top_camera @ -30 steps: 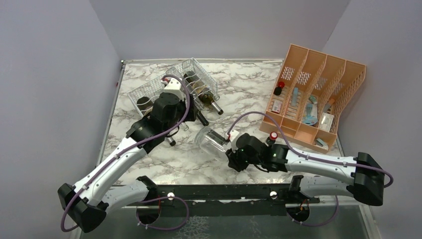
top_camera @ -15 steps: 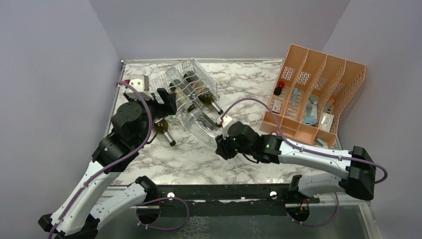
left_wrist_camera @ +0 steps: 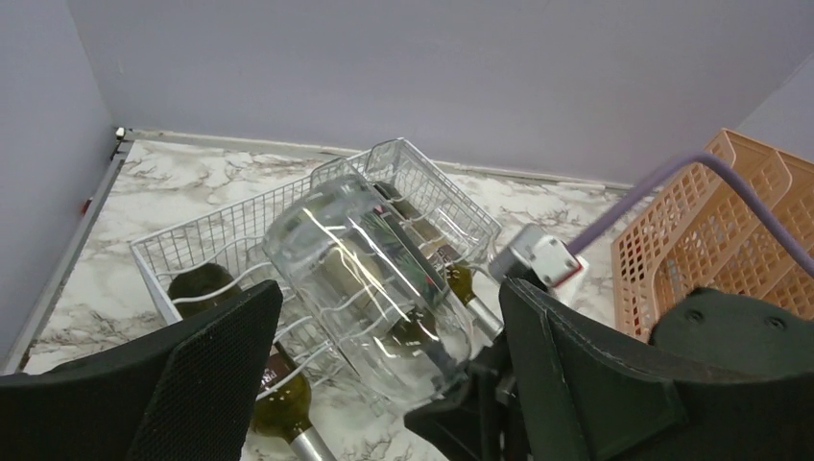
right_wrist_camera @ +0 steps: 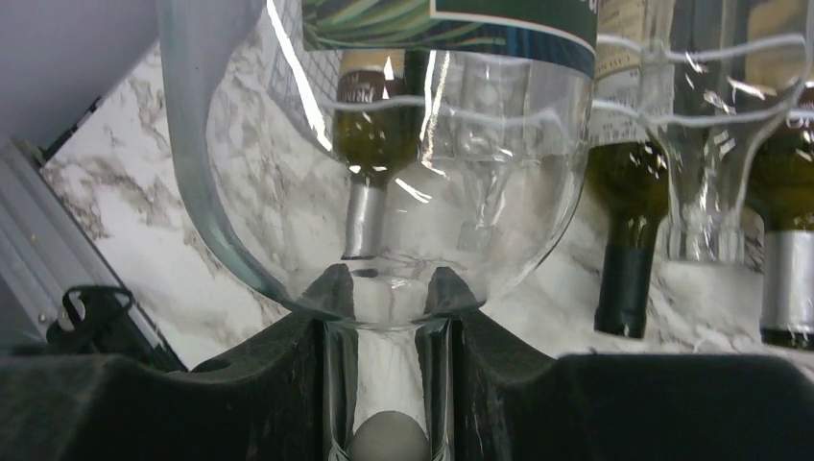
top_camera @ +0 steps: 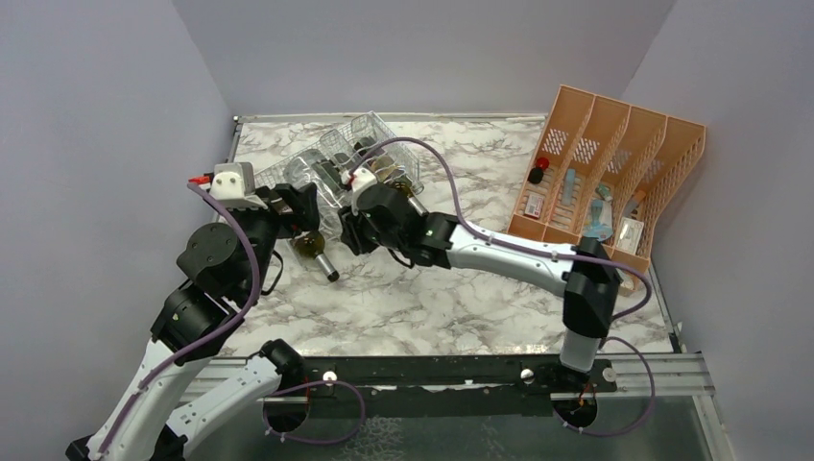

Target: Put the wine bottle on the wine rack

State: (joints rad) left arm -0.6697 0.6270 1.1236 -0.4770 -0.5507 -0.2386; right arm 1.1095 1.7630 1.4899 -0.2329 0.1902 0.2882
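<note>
Wine bottle (top_camera: 322,178): clear glass with a dark green-and-blue label. It is lying tilted, base raised and pointing away from the right hand (right_wrist_camera: 389,298), neck running back into that hand. The right hand is gripping the neck just below the shoulder, one finger on either side, with glass filling the gap between them.

Ahead of the right hand, the bottle's body is hanging over the near side of the wine rack (top_camera: 392,139), in among the wavy wire tiers. We are not able to tell whether the glass is resting on a wire or sitting just clear of one.

Further ahead and to the right of the right hand, other bottles are lying in the rack with their necks toward it. Among them we are noting a green bottle with a dark capsule (right_wrist_camera: 624,230) and, just beside it, a second clear bottle (right_wrist_camera: 706,182).

Left hand (left_wrist_camera: 389,298): its fingers are standing wide apart and gripping nothing. It is hovering near the rack's front. From its wrist view the held bottle is sitting ahead of it, between the two fingers and apart from both. Below and to the left of this hand, a green bottle with a silver capsule (left_wrist_camera: 283,408) is poking its neck out of the rack over the marble surface (top_camera: 432,307).

Well off to the right of both hands, an orange file organizer (top_camera: 614,182) is standing at the surface's far right, with small items in its slots.
</note>
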